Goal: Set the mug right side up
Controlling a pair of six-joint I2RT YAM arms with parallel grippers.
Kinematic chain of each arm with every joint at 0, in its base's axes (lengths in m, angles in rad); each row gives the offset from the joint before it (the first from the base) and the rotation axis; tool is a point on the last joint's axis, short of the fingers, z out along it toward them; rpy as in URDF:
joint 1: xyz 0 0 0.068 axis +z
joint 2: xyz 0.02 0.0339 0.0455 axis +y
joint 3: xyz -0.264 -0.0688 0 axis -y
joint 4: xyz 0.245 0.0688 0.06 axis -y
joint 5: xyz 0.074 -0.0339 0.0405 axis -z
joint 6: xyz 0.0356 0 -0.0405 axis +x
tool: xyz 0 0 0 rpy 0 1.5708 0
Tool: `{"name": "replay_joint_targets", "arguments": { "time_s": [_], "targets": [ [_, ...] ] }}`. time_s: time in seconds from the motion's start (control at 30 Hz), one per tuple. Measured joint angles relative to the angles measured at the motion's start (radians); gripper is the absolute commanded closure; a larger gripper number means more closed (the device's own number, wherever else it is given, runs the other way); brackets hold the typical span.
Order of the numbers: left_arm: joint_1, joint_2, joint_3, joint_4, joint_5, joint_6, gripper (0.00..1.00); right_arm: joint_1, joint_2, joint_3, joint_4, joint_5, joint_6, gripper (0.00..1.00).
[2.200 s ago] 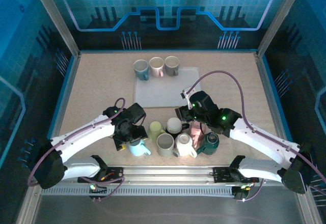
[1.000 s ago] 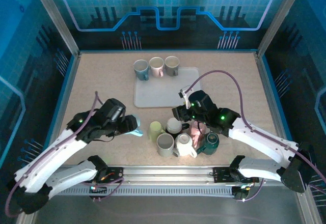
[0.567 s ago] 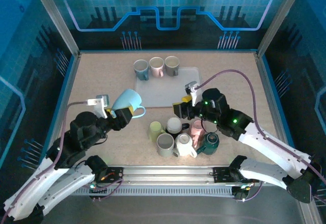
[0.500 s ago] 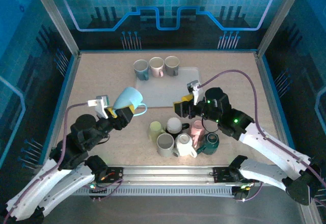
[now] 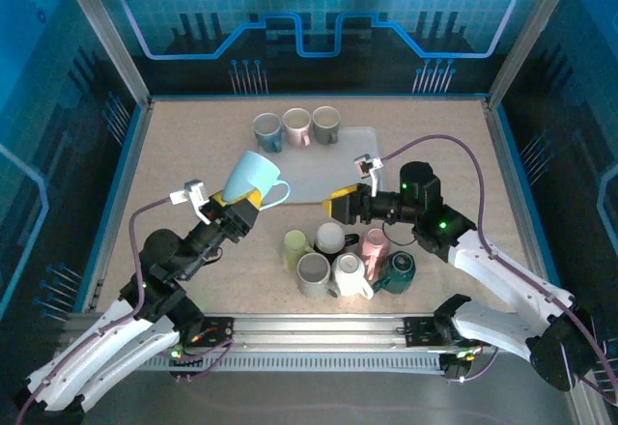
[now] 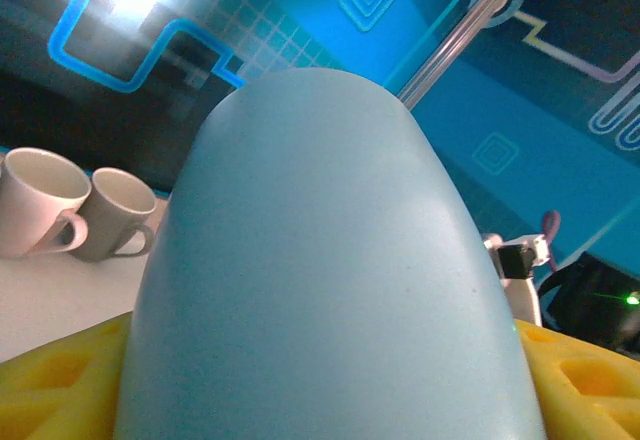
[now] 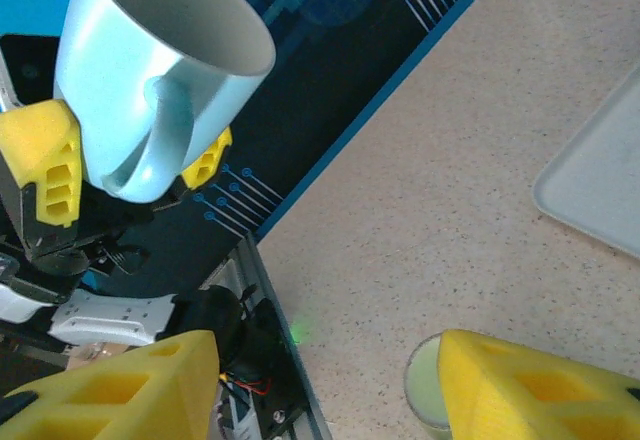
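Left gripper (image 5: 238, 199) is clamped on the light blue mug (image 5: 253, 176) near its base and holds it tilted in the air over the table (image 5: 179, 155), just beside the tray's (image 5: 323, 182) left edge. The mug's mouth points away from the gripper. Right gripper (image 5: 340, 200) has its jaws apart and empty, above the cluster of mugs (image 5: 333, 256).

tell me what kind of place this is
Probably a robot test booth, not a kitchen: a metal frame, a printed blue circuit-pattern backdrop, and mugs clustered on a speckled table.
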Motion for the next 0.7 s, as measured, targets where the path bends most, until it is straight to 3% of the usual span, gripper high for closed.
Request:
{"name": "replay_joint_targets", "arguments": {
  "time_s": [0.17,0.4,0.7],
  "targets": [
    [0.0,-0.013,-0.014,0.036,0.006,0.0,0.59,-0.025,0.002,-0.043,0.087,-0.068,0.061,0.28],
    [0.0,0.002,-0.034,0.06,0.042,0.0,0.59,-0.026,0.089,-0.065,0.286,-0.213,0.195,0.25],
    [0.0,0.065,-0.034,0.089,0.146,0.0,0.6,0.034,0.232,0.037,0.375,-0.299,0.279,0.22]
  ]
}}
